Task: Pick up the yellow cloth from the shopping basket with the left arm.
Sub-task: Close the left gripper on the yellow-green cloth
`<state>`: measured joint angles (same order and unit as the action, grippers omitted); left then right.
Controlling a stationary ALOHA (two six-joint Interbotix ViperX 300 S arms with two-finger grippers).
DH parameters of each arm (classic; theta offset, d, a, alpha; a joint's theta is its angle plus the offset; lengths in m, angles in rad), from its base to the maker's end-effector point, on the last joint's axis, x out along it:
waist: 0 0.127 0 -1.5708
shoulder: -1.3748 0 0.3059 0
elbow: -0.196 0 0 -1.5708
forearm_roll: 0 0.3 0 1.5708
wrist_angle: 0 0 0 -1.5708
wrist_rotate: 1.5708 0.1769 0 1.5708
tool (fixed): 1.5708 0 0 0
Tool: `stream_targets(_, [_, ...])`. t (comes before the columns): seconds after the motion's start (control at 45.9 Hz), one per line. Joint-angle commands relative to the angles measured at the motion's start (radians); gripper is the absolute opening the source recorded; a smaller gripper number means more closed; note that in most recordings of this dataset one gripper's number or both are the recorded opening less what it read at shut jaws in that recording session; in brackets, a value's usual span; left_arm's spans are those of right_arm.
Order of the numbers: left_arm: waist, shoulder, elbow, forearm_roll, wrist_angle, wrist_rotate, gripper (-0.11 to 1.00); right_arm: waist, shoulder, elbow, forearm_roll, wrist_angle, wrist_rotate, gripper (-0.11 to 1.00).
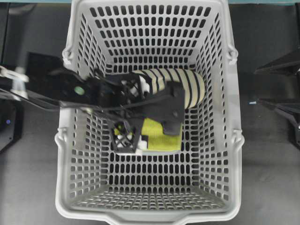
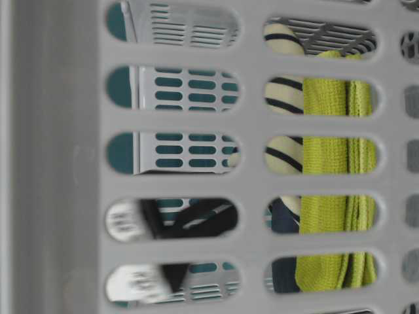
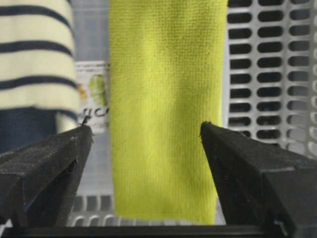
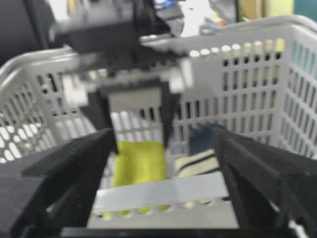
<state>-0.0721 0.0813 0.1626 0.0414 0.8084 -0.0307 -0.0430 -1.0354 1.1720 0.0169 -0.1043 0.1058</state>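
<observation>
I see the yellow cloth (image 3: 166, 106) flat on the floor of the shopping basket (image 1: 65, 197), centre of the frame, beside the striped slipper (image 1: 180, 84). My left gripper (image 3: 146, 131) has its jaws spread astride it. It looks soft, light and floppy; I would pinch the near short edge.

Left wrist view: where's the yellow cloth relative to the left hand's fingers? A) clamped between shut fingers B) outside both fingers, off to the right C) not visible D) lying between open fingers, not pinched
D: the yellow cloth lies lengthwise in the gap of the open left hand, with basket floor showing on either side of it.
</observation>
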Motion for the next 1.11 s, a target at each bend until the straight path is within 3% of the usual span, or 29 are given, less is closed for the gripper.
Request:
stream_targets(0.0, [-0.012, 0.023, -0.025, 0.003, -0.008, 0.006, 0.86, -0.002, 0.005, -0.025, 0.005, -0.006, 0.002, 0.77])
stream_targets(0.414, [-0.029, 0.101, -0.018, 0.003, -0.021, 0.005, 0.88, -0.002, 0.003, -0.021, 0.005, -0.002, 0.002, 0.77])
stream_targets(0.653, [-0.034, 0.112, 0.017, 0.003, -0.018, -0.008, 0.84, -0.002, 0.003, -0.020, 0.005, -0.002, 0.003, 0.77])
stream_targets(0.762, [-0.040, 0.107, 0.021, 0.003, -0.018, -0.008, 0.67, -0.002, 0.003, -0.018, 0.005, -0.002, 0.003, 0.77])
stream_targets(0.958, [-0.040, 0.107, 0.014, 0.003, -0.015, -0.006, 0.20, -0.002, 0.003, -0.015, 0.005, 0.012, 0.003, 0.77])
stream_targets(1.088, [-0.041, 0.089, -0.006, 0.003, -0.011, 0.002, 0.18, -0.002, 0.003, -0.015, 0.005, 0.014, 0.003, 0.77])
